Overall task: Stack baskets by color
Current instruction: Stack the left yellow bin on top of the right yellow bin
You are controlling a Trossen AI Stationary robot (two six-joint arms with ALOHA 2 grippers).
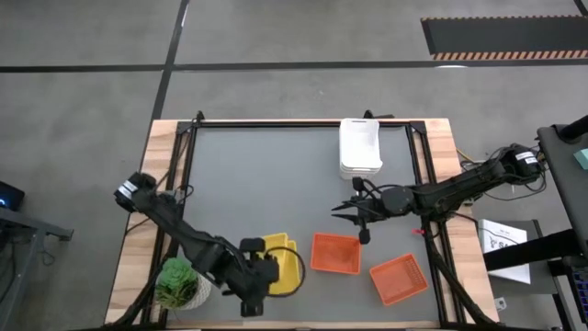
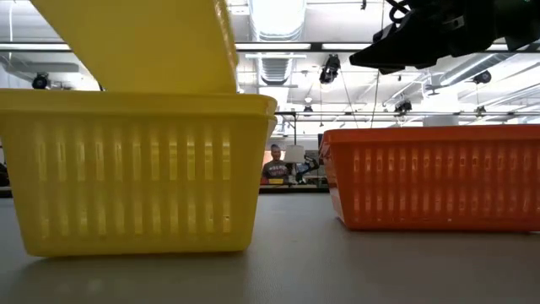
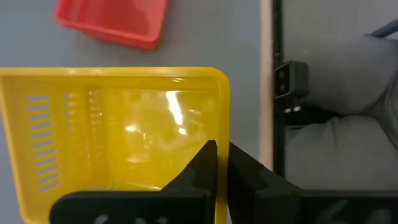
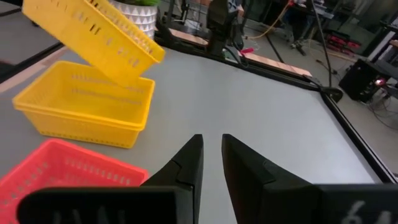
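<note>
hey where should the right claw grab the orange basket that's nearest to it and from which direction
Judging by its pose, take the nearer orange basket by its rim, coming straight down from above. It sits upright and open-topped, so one finger can slip inside the thin mesh wall and one outside. The right claw hovers just beyond the basket's far edge, so that long wall looks handiest.

Bare grey table (image 1: 266, 175) mid-left, white baskets (image 1: 360, 147) far edge, orange basket (image 1: 335, 253), yellow baskets (image 1: 280, 262), plant (image 1: 179, 283) crowd near edge
</note>
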